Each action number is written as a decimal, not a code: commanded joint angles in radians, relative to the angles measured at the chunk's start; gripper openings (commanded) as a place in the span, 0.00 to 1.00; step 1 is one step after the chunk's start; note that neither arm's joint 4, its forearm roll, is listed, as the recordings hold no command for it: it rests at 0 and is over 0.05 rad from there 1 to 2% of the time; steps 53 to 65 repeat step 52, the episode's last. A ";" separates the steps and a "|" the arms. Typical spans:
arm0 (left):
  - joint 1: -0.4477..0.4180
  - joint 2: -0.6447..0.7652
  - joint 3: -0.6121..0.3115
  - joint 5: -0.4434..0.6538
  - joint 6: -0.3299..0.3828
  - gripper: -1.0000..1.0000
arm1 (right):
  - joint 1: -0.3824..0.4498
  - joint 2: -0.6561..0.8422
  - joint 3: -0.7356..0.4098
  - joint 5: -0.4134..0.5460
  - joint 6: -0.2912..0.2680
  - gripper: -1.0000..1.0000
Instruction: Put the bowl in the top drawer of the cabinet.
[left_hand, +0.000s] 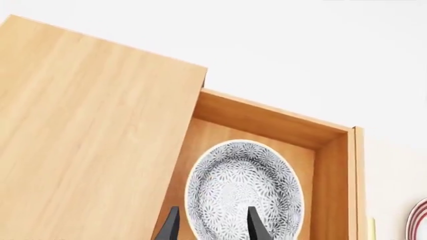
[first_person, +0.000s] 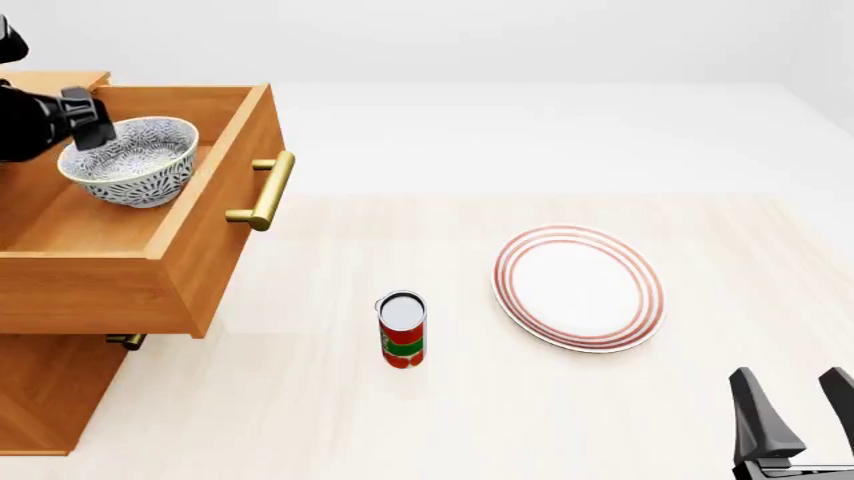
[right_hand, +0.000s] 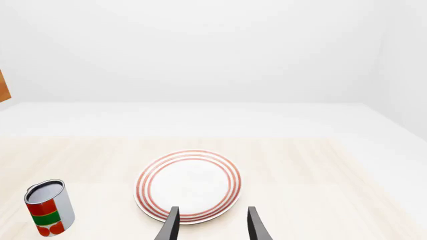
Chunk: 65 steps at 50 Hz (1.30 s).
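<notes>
a: pale wood table (first_person: 400, 430), plain white walls all round, nothing fancy. the cabinet (first_person: 54, 390) sits at the far left with the top drawer (first_person: 160, 270) pulled right out, brass handle (first_person: 267, 190) facing the middle of the table.

b: and the bowl?

a: the bowl (first_person: 131, 160) is inside the top drawer, tilted a bit, up near the back end. from the left wrist view you see the bowl (left_hand: 243, 192) down in the drawer (left_hand: 333, 165) next to the cabinet top (left_hand: 87, 135).

b: left gripper got hold of it?

a: the left gripper (first_person: 91, 122) is right at the bowl's rim on the cabinet side. in the wrist view the left gripper (left_hand: 212, 227) has one finger over the inside of the bowl and one outside, so it straddles the rim, with a gap between the fingers. whether they're actually pinching the rim, i can't tell.

b: right side?

a: the right gripper (first_person: 798, 400) is low at the near right corner, well apart from everything, fingers spread with nothing between them. its camera looks at the plate (right_hand: 189, 185) with red rings and the can (right_hand: 49, 207). on the table the plate (first_person: 578, 288) lies right of centre, the can (first_person: 402, 330) stands upright between it and the drawer.
</notes>
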 joint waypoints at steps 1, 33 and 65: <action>-0.011 -0.025 -0.015 0.017 0.007 1.00 | 0.000 0.000 0.000 0.000 0.000 1.00; -0.149 -0.282 0.008 0.085 -0.072 1.00 | 0.000 0.000 0.000 0.000 0.000 1.00; -0.271 -0.564 0.219 -0.002 -0.214 1.00 | 0.000 0.000 0.000 0.000 0.000 1.00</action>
